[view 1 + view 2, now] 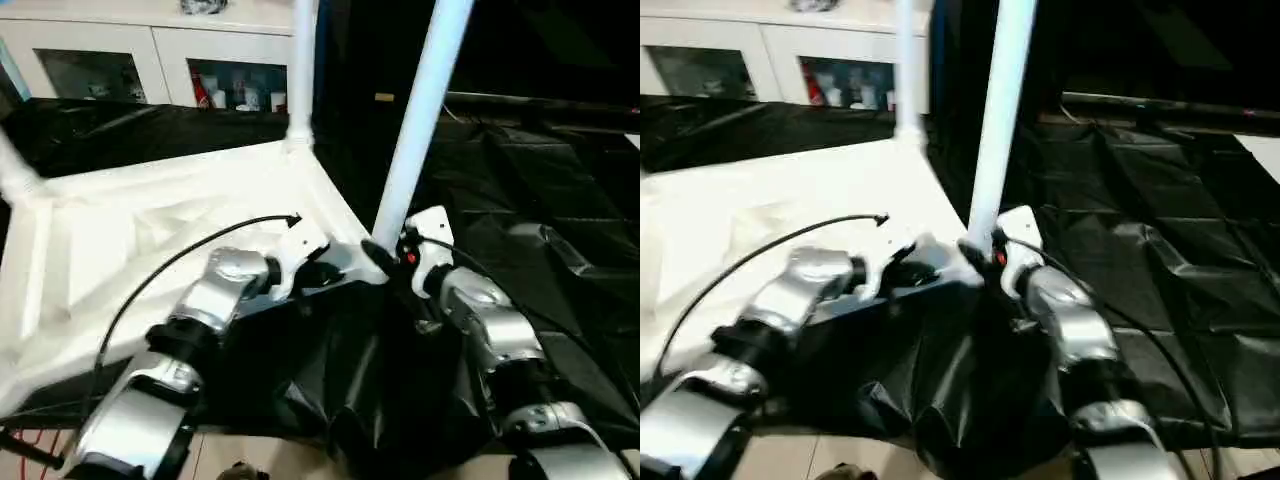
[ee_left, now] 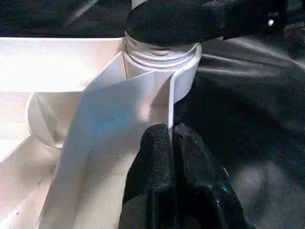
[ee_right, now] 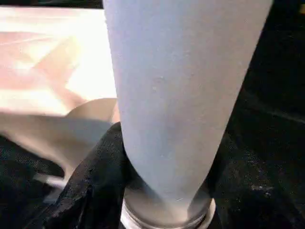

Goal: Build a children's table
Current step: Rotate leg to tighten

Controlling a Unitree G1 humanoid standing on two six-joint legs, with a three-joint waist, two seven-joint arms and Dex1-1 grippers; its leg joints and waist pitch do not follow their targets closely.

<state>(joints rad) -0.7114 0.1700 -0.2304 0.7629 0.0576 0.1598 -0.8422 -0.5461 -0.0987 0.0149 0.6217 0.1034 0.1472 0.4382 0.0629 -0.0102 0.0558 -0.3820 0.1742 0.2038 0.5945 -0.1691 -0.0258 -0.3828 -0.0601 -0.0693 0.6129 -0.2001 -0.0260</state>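
Observation:
The children's table lies upside down on black sheeting, its white ribbed tabletop (image 1: 150,230) facing up. One white leg (image 1: 420,120) stands tilted in the near corner socket (image 2: 162,57). My right gripper (image 1: 385,262) is shut on this leg just above the socket, a black finger on each side of the tube (image 3: 167,143). My left gripper (image 2: 171,143) is shut on the tabletop's thin rim wall beside that socket. A second leg (image 1: 302,70) stands upright at the far corner. A third leg (image 1: 15,175) rises at the left corner.
Crumpled black plastic sheeting (image 1: 520,200) covers the ground around the tabletop and to the right. A white glass-door cabinet (image 1: 150,60) stands behind. A black cable (image 1: 180,260) arcs over my left forearm. Red cable (image 1: 30,440) lies on the floor at the near left.

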